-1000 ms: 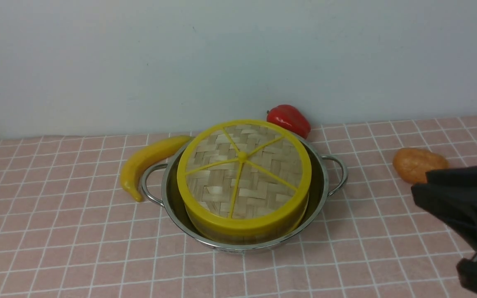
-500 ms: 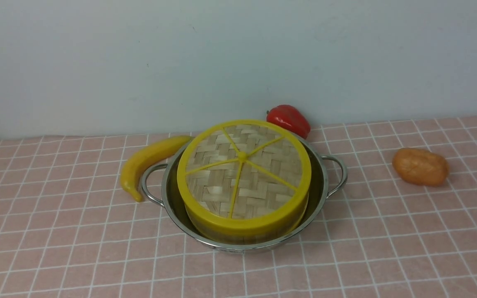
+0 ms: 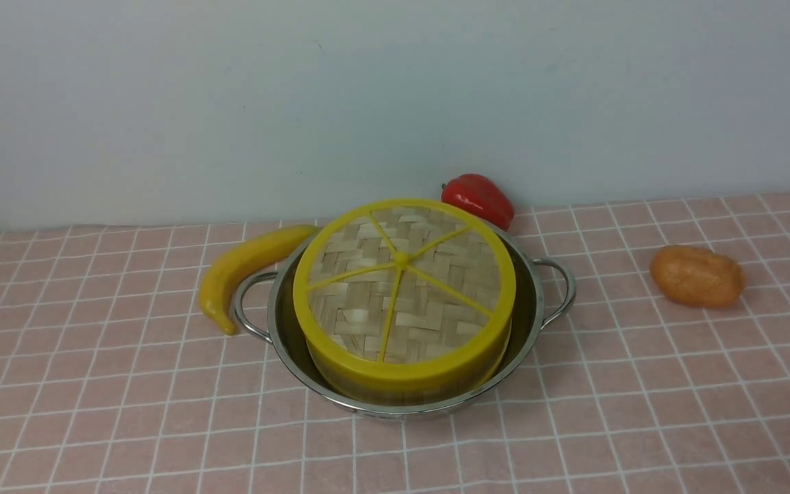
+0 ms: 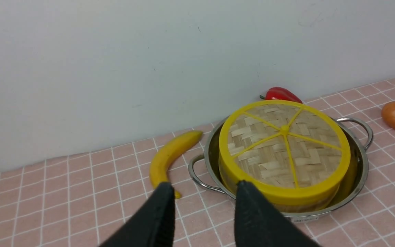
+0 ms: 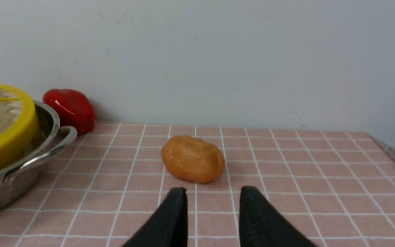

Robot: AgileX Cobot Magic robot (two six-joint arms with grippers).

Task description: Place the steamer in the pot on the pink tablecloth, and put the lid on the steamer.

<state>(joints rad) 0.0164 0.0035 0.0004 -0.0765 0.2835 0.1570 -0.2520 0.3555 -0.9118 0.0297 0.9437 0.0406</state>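
Front view: lid (image 3: 402, 281) sits on steamer (image 3: 405, 381), steamer sits inside pot (image 3: 529, 322), pot on pink tablecloth (image 3: 93, 384). Neither arm shows in this view.

Left gripper (image 4: 202, 192): jaws apart, nothing between them, hanging short of the pot on its banana side. Right gripper (image 5: 213, 195): jaws apart, empty, pointed toward the orange lump (image 5: 193, 158), apart from it.

Judged stage: both placements look done; what remains is parking the arms. To do that well: draw each arm straight back and up, away from the pot handles, with jaws kept parted so nothing snags. Left should avoid sweeping sideways, where banana (image 3: 244, 264) lies just beside the pot handle.

Lid appears level; whether it is fully seated on the steamer rim I cannot tell.

Hard to make out:
- Steamer contents: hidden under lid.
- Steamer floor and pot bottom: hidden.
- Red pepper (image 3: 479, 197): partly behind lid in the left wrist view; whether it touches the pot, cannot tell.
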